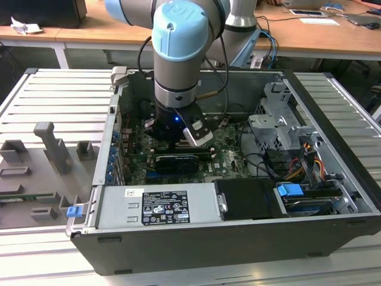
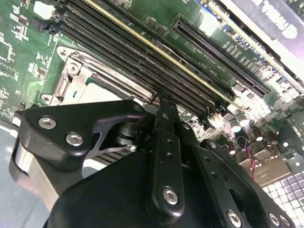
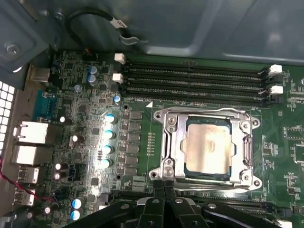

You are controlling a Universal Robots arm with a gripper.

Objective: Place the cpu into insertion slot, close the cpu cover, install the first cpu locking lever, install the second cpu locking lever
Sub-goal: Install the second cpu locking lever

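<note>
The cpu (image 3: 209, 147) lies flat in the insertion slot (image 3: 154, 175), its pale metal top showing through the window of the cpu cover (image 3: 175, 142). The silvery cover is folded down flat over it. My gripper (image 3: 164, 186) is shut, its two black fingertips pressed together just outside the socket's corner and touching or nearly touching the metal rim. In the second wrist view the fingertips (image 2: 164, 107) sit at the socket's edge (image 2: 90, 78), with a thin wire lever end (image 2: 153, 96) right beside them. In the exterior view the gripper (image 1: 178, 145) reaches down into the open computer case over the green board.
Long black memory slots (image 3: 190, 80) run along the far side of the socket. Capacitors (image 3: 109, 118) and rear ports (image 3: 28, 133) stand beside it. A long black card (image 1: 175, 162), the power supply (image 1: 155, 205) and a drive cage (image 1: 280, 128) crowd the case.
</note>
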